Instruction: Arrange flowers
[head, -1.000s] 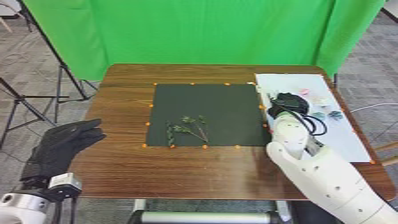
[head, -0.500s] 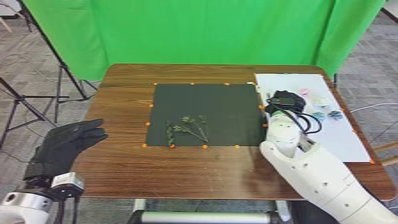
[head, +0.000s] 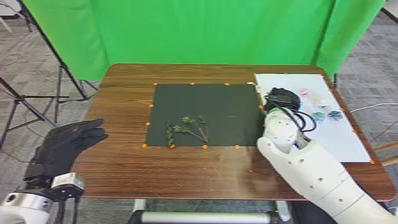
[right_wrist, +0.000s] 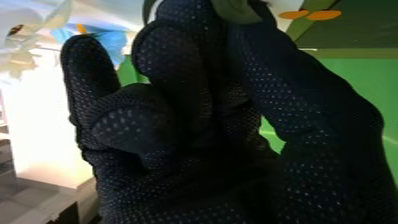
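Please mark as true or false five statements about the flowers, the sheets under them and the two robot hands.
1. Green sprigs lie on the dark mat. True.
2. The pink flower is on the dark mat. False: the pink flower is on the white sheet.
3. The robot's left hand pinches a sprig. False: the left hand holds nothing and is at the left side of the table.
4. There is a green leaf at the fingers of the right hand. True.
5. The white sheet is to the left of the dark mat. False: it is to the right.
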